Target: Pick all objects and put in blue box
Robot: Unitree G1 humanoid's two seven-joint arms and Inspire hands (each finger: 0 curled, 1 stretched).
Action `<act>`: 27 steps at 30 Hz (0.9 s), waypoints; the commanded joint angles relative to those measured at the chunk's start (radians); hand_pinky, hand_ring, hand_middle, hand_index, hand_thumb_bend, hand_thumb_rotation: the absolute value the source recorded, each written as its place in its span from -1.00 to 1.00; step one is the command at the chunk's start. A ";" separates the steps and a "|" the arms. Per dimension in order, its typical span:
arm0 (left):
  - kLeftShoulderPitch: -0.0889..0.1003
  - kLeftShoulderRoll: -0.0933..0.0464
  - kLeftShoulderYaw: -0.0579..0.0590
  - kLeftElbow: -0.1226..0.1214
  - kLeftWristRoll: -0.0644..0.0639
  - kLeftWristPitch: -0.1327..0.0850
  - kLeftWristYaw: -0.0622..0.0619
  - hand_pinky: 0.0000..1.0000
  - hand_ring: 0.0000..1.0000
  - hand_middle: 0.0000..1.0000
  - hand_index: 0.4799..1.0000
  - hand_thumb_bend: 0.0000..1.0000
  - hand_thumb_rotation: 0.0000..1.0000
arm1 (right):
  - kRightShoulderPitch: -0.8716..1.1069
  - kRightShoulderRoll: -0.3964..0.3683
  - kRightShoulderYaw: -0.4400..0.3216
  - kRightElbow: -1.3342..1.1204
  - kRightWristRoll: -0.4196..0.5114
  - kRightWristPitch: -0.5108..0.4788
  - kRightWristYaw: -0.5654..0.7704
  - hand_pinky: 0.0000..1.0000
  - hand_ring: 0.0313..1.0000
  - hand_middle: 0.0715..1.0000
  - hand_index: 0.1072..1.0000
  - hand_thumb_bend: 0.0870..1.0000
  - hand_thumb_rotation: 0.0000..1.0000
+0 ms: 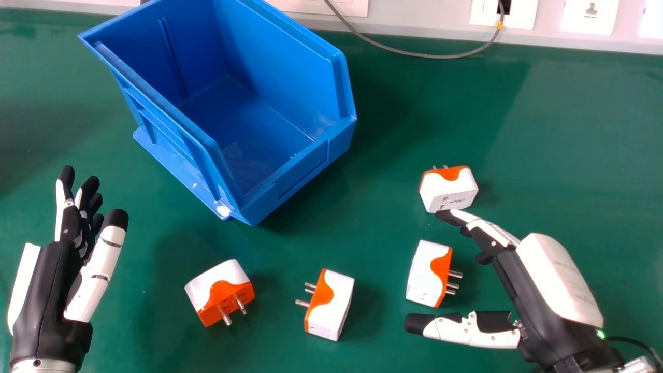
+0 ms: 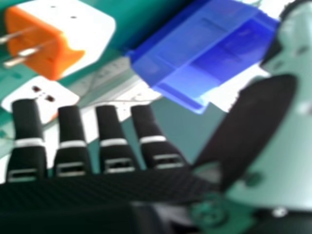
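bench: plain green top (image 1: 570, 129), kinda glossy; soft shadows lie across it, plus a paler patch off to the right with a pretty straight edge
wall: whitish strip (image 1: 414, 20) running along the bench's far side
cable: thin grey one (image 1: 430, 56); it drops from the head view's top edge, sags in a loose curve over the far part of the bench, then climbs to a white wall plate (image 1: 481, 13)
yellow band: small one (image 1: 500, 25) wrapped round the cable just below that plate
other plates: a socket plate (image 1: 589, 23) with dark holes to the right; another plate (image 1: 651, 18) cut off by the view's edge
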 commanded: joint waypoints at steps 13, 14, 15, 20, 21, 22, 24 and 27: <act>0.013 0.006 0.003 -0.071 -0.001 0.038 0.013 1.00 1.00 1.00 1.00 -0.14 0.46 | -0.112 -0.033 0.073 -0.020 -0.090 0.211 0.083 0.32 0.60 0.63 0.60 0.45 -0.01; 0.013 0.005 0.003 -0.072 0.001 0.038 0.014 1.00 1.00 1.00 1.00 -0.13 0.46 | -0.119 -0.038 0.076 -0.018 -0.095 0.223 0.089 0.33 0.60 0.64 0.60 0.44 -0.02; 0.011 0.006 0.002 -0.069 0.002 0.036 0.014 1.00 1.00 1.00 1.00 -0.13 0.46 | -0.126 -0.043 0.081 -0.016 -0.103 0.236 0.095 0.34 0.60 0.64 0.60 0.43 -0.02; 0.008 0.007 0.003 -0.065 -0.001 0.034 0.011 1.00 1.00 1.00 1.00 -0.14 0.46 | -0.147 -0.057 0.101 -0.017 -0.124 0.283 0.117 0.36 0.61 0.64 0.61 0.41 -0.01; 0.009 0.008 0.003 -0.067 -0.001 0.034 0.011 1.00 1.00 1.00 1.00 -0.14 0.46 | -0.151 -0.058 0.106 -0.015 -0.130 0.292 0.121 0.36 0.61 0.65 0.61 0.40 -0.01; 0.010 0.008 0.003 -0.068 0.000 0.033 0.011 1.00 1.00 1.00 1.00 -0.14 0.46 | -0.155 -0.060 0.113 -0.012 -0.138 0.302 0.125 0.37 0.61 0.65 0.62 0.40 0.00; 0.014 0.008 0.003 -0.076 0.003 0.035 0.014 1.00 1.00 1.00 1.00 -0.15 0.46 | -0.161 -0.067 0.127 -0.011 -0.155 0.319 0.130 0.37 0.61 0.65 0.62 0.38 -0.01; 0.015 0.010 0.004 -0.075 0.002 0.034 0.012 1.00 1.00 1.00 1.00 -0.16 0.46 | -0.167 -0.075 0.141 -0.012 -0.173 0.334 0.134 0.37 0.62 0.65 0.62 0.37 -0.01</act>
